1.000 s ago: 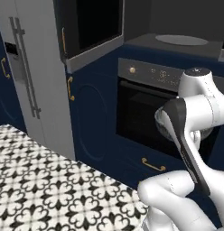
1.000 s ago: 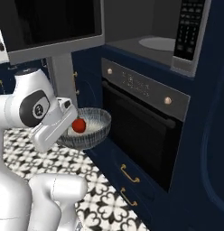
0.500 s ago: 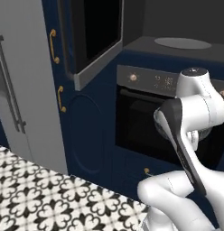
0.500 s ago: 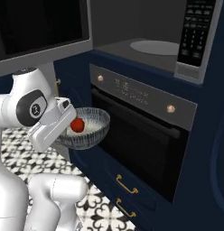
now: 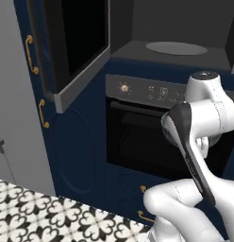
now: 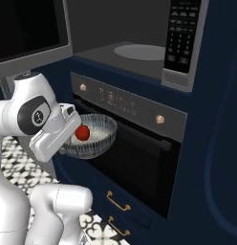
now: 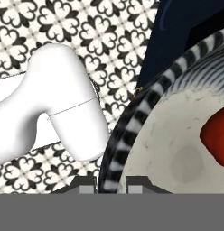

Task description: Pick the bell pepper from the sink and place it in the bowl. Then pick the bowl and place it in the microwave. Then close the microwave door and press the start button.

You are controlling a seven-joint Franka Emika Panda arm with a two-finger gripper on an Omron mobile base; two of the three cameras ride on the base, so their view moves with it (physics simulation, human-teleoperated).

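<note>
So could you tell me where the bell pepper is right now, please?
In the right base view the bell pepper sits inside the bowl, held up by the gripper in front of the black oven, below the open microwave.

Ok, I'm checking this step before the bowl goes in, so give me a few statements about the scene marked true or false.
1. The bell pepper lies inside the bowl. True.
2. The microwave door is shut. False: it stands swung open at the left.
3. The gripper holds the bowl by its rim. True: its fingertips straddle the rim in the hand view.
4. The bowl sits on the turntable. False: it is held in the air in front of the oven, below the microwave cavity.
5. The turntable carries a plate of food. False: it is bare.
</note>
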